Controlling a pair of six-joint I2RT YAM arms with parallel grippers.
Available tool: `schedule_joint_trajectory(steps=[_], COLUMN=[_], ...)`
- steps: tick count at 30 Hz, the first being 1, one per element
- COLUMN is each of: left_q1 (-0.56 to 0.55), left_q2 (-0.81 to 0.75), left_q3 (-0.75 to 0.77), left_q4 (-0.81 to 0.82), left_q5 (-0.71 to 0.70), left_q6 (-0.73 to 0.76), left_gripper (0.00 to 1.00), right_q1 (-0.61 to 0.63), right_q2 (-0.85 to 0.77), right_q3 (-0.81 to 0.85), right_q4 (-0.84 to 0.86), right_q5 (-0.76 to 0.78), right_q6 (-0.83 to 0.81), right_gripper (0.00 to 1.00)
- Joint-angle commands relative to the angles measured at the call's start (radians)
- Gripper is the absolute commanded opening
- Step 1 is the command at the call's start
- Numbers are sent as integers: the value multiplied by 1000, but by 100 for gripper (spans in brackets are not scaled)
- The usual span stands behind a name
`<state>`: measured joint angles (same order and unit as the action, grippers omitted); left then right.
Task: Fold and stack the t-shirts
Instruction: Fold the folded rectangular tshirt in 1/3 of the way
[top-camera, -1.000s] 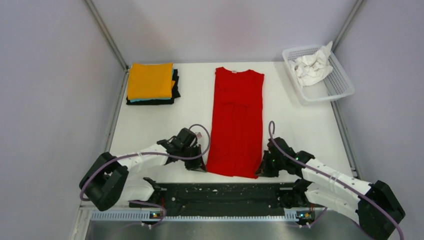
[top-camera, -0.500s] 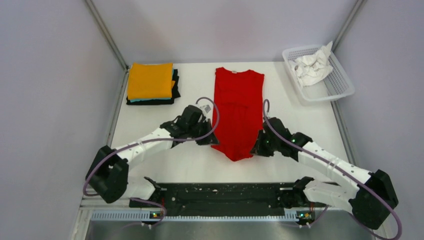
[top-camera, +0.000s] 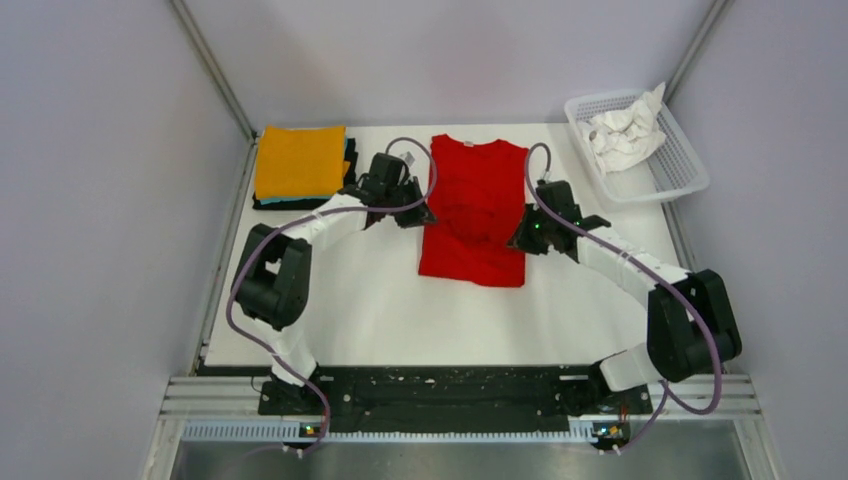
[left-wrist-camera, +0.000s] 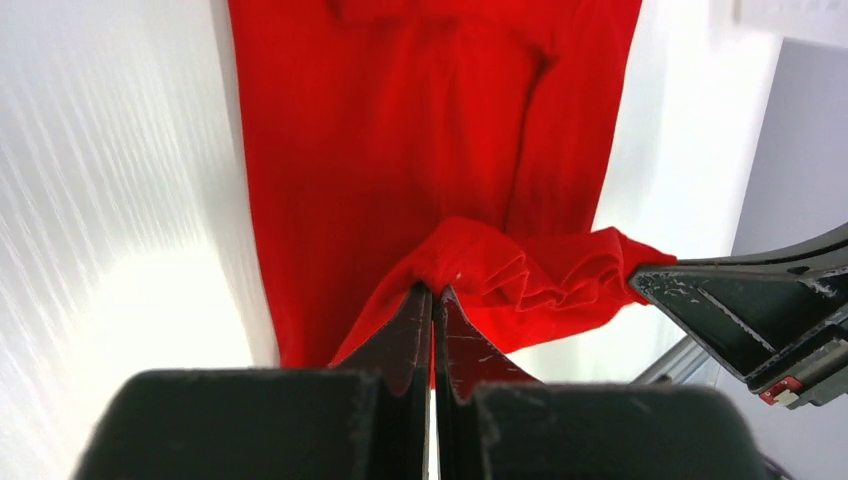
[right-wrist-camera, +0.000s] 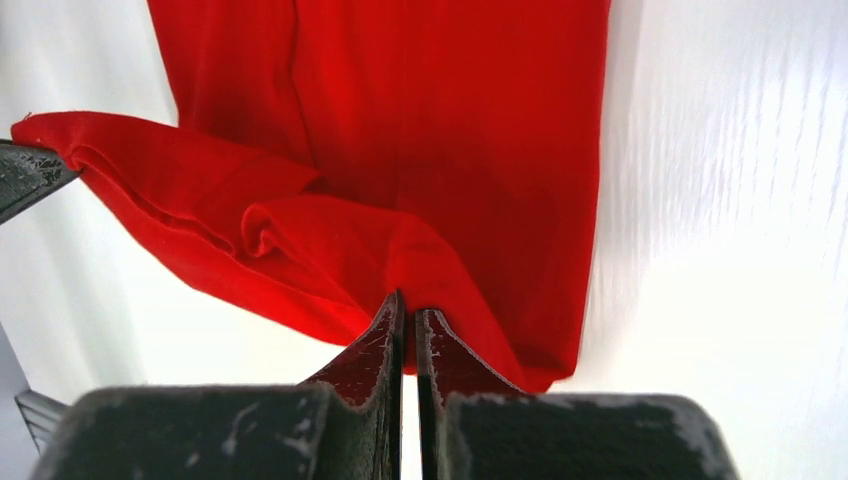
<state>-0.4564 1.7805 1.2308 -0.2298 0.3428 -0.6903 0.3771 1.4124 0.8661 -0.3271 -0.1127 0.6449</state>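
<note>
The red t-shirt (top-camera: 475, 215) lies in the middle of the table, its bottom half lifted and doubled over toward the collar. My left gripper (top-camera: 420, 217) is shut on the hem's left corner (left-wrist-camera: 450, 260). My right gripper (top-camera: 520, 240) is shut on the hem's right corner (right-wrist-camera: 400, 260). Both hold the hem above the shirt's middle. A stack of folded t-shirts (top-camera: 300, 165), orange on top with teal and black under it, sits at the back left. A crumpled white t-shirt (top-camera: 625, 135) lies in the basket.
The white mesh basket (top-camera: 680, 170) stands at the back right corner. Grey walls close in the table on the left, right and back. The right gripper's finger (left-wrist-camera: 740, 310) shows in the left wrist view.
Both grippers have carried the red shirt's hem from the near edge of the table up toward the collar, folding the shirt in half. Both arms are now stretched far forward.
</note>
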Motion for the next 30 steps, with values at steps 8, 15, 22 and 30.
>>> schedule_joint_trajectory(steps=[8,15,22,30], left_q1=[43,57,69,69], left_q2=[189,256,316,207], left_q3=[327,365,460,384], left_q4=[-110,-133,-198,-193], left_q5=[3,5,-21,-39], left_q6=[149,141,136,136], left_gripper=[0,0,73,99], right_q1=[-90,-111,-135,-137], right_q2=[166,258,324,236], right_q3=[192,244,308,280], right_q4=[111,111,121,130], right_q5=[-23,-16,32,82], right_q6=[-32,-32,-13,-12], right_gripper=[0,0,52,99])
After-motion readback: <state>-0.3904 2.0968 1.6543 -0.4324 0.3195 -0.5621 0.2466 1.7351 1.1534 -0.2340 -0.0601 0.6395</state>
